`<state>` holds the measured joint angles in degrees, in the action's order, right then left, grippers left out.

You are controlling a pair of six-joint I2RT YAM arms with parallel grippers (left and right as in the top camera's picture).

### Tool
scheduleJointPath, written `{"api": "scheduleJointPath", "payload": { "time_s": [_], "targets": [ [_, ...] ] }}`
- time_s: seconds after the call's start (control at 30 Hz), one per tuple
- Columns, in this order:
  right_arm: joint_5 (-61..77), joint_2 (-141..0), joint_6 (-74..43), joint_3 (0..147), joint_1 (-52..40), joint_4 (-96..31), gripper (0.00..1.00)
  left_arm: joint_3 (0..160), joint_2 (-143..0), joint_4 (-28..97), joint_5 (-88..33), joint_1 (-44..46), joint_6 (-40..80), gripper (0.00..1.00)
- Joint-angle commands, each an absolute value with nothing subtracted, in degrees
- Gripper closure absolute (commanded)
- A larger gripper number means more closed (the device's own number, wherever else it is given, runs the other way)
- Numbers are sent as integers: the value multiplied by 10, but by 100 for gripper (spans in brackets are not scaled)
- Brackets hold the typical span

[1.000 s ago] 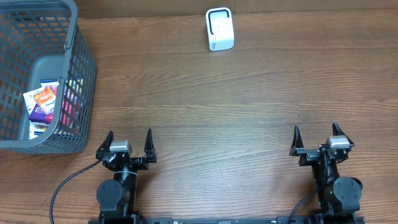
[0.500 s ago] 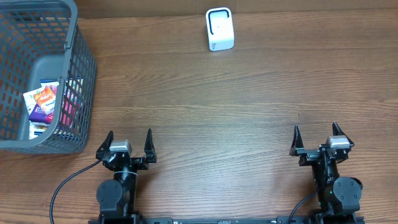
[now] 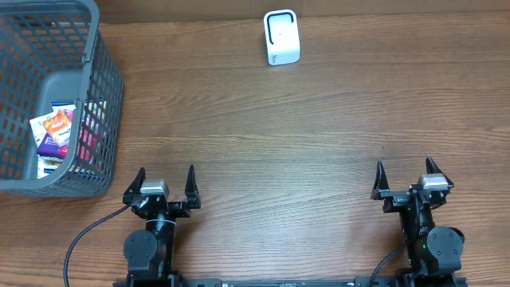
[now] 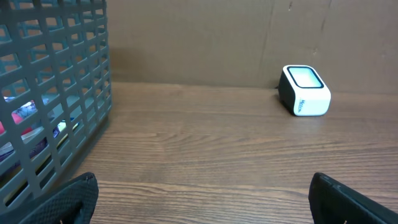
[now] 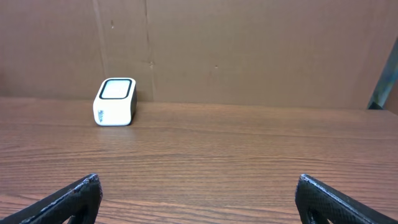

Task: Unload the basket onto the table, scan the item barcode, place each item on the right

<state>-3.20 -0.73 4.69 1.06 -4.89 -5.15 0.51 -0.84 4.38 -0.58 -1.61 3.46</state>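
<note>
Left gripper (image 3: 166, 177), right gripper (image 3: 404, 169): jaws wide apart, empty, well short of white box-shaped scanner (image 3: 281, 37); grey plastic mesh basket (image 3: 107, 96) far left of it.

Basket (image 3: 109, 104), ahead-left of left gripper (image 3: 166, 177): cropped by frame edges; packets (image 3: 54, 131) inside half-screened by mesh, labels illegible.

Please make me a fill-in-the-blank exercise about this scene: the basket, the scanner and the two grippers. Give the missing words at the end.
The grey basket stands on the robot's ____ side. The colourful packets lie ____ the basket. The left gripper and the right gripper are both ____ and hold nothing. The barcode scanner is ____ in colour, with a dark-rimmed window.
Missing words: left; inside; open; white.
</note>
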Motion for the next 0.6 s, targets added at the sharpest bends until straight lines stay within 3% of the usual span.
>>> {"api": "scheduleJointPath", "payload": {
  "time_s": [0.0,0.47,0.57],
  "targets": [
    [-34,-2,43,5,-46,-46,0,3,-3,44,-6,-19,41,0],
    [-33,-2,43,5,-46,-46,0,3,-3,45,-15,-19,46,0],
    [-34,-2,43,5,-46,-46,0,3,-3,19,-75,-18,103,0]
  ]
}}
